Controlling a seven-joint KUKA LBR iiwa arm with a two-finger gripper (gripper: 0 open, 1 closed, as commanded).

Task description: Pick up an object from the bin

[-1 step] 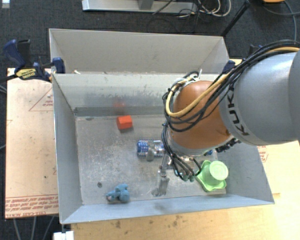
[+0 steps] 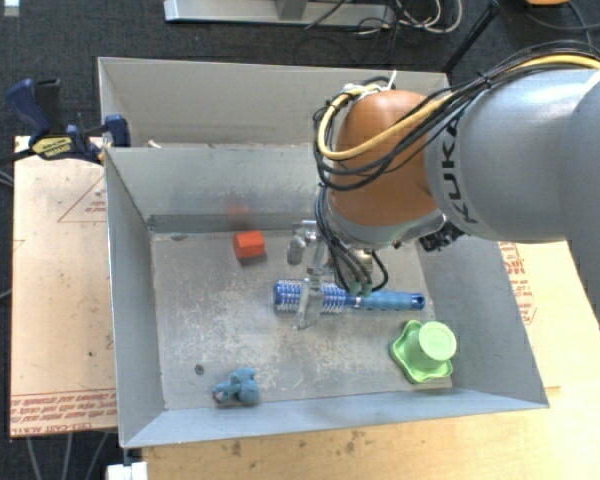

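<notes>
My gripper (image 2: 307,286) reaches down in the middle of the bin, its metal fingers standing on either side of the bristle head of a blue brush (image 2: 352,300). The brush lies flat, bristled end to the left and blue handle pointing right. The fingers are spread around the bristles and do not look closed on them. An orange block (image 2: 249,245) rests a little behind and to the left of the gripper.
A light green cup-like thing (image 2: 423,350) lies near the front right corner. A small blue-grey toy (image 2: 237,388) sits at the front left by the bin's wall. The arm's orange cover and cables hang over the right rear of the bin.
</notes>
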